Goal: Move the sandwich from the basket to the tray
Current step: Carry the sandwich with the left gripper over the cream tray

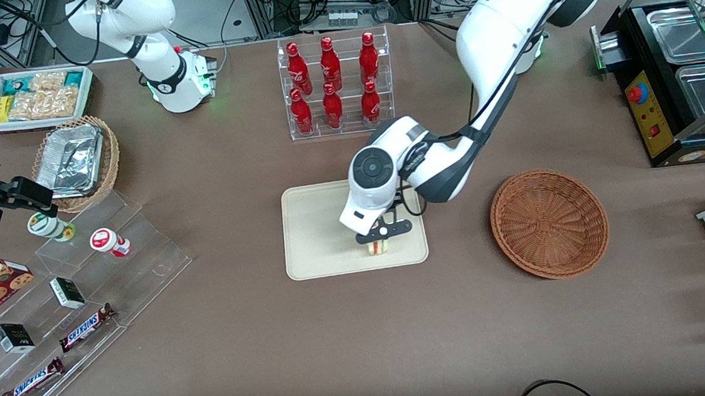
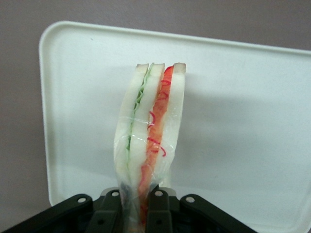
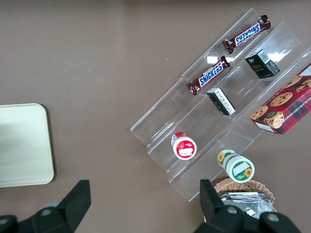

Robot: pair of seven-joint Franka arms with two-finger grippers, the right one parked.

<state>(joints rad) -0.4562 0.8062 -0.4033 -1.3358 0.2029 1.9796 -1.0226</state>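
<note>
Placement was the step in hand when you were checked: your claw (image 1: pixel 381 238) was pinching the sandwich (image 1: pixel 378 247) by one end, with both fingers (image 2: pixel 158 206) pressed against the clear wrap. The sandwich hung directly beneath the claw, cut edge showing its red and green layers, over the tray (image 1: pixel 312 239). Whether it already touched the tray surface could not be told from either view. The basket (image 1: pixel 549 223) sat well apart from the claw, toward the working arm's end of the tabletop (image 1: pixel 363 335), and held nothing visible.

Judgement: transport was still under way, and the lowering and release were left. Your next move called for finishing the carry over the tray and a short lowering until the sandwich rested on the tray, then a spreading of the fingers and a straight lift clear, so the wrap did not drag.

Your arm reached in from its base, elbow bent, wrist turned downward over the tray.
</note>
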